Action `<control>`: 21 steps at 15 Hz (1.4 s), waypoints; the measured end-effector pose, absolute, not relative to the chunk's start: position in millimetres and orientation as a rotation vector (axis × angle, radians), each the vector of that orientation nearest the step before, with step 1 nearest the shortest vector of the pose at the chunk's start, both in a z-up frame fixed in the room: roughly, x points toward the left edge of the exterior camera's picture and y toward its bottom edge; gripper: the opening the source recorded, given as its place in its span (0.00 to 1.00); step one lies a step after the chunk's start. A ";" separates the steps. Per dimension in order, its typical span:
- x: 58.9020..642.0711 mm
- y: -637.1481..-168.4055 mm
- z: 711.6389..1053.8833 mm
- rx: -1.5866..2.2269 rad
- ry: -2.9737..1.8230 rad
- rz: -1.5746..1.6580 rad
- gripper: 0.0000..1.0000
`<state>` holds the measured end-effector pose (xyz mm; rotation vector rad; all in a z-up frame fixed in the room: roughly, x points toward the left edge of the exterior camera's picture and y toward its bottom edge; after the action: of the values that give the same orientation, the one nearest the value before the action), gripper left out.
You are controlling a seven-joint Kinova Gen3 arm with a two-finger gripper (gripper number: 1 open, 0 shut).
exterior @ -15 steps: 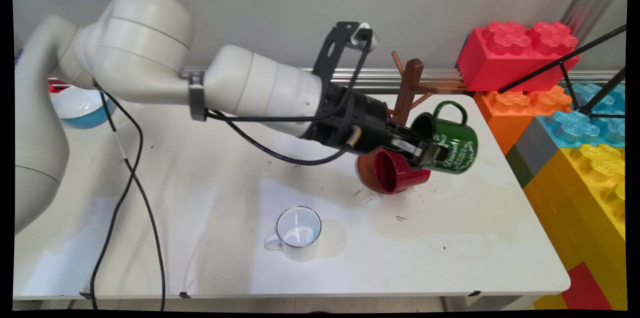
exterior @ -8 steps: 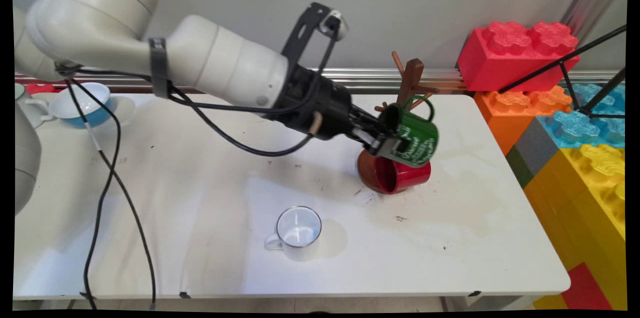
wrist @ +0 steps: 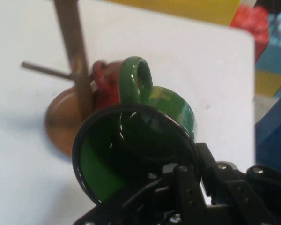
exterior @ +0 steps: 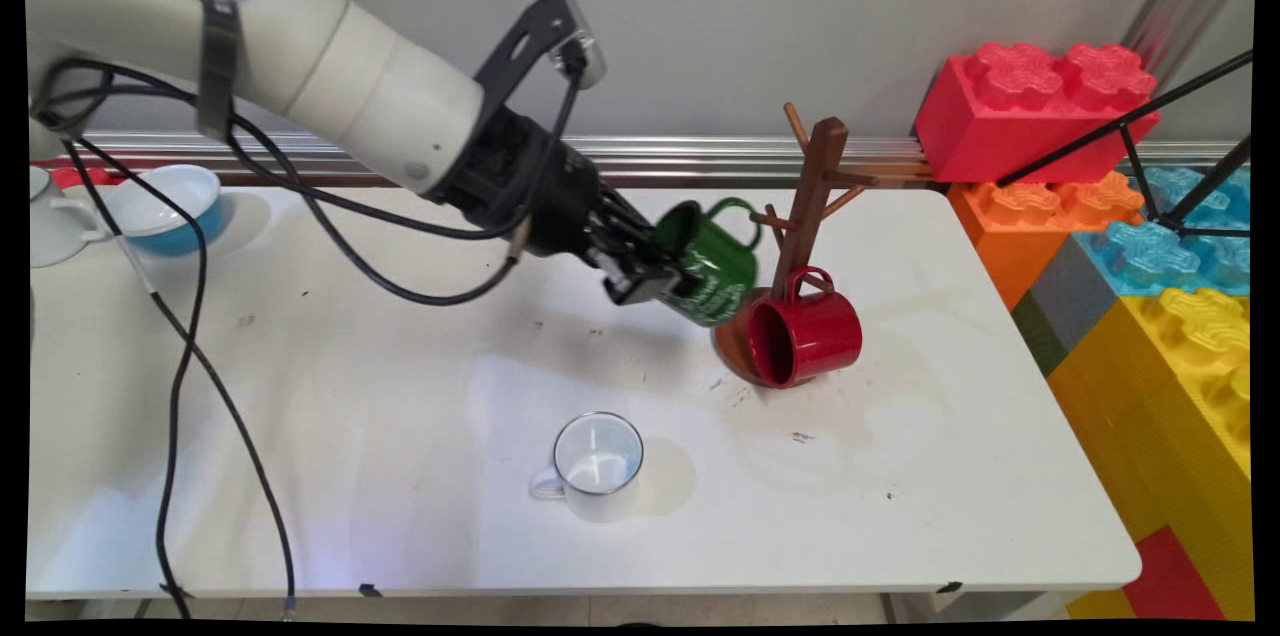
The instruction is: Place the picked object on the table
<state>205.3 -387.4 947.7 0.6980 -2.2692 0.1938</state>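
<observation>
Fingers of the black end effector (exterior: 655, 278) are clamped over the rim of a dark green enamel mug with white lettering (exterior: 708, 264), one inside and one outside. It is held tilted in the air, just beside the brown wooden mug tree (exterior: 812, 186), handle uppermost. Such a mug is judged rigid, light and glossy, so likely slippery; the rim or the loop handle would serve as holds. Its interior appears empty. A red mug (exterior: 805, 336) is hung on a low peg, mouth sideways, nothing seen inside. Nearer, a white enamel mug (exterior: 595, 464) stands upright on the white surface (exterior: 950, 476), seemingly empty.

White mug (exterior: 596, 465), blue bowl (exterior: 165, 207), blocks (exterior: 1120, 216)
</observation>
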 end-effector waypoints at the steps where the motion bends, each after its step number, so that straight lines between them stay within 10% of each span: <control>1: 212.0 -389.1 949.6 0.682 -2.306 0.221 0.00; 21: 206.8 -458.2 898.3 0.482 -2.783 0.631 0.00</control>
<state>206.8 -458.2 898.3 0.4824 -2.7826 0.6313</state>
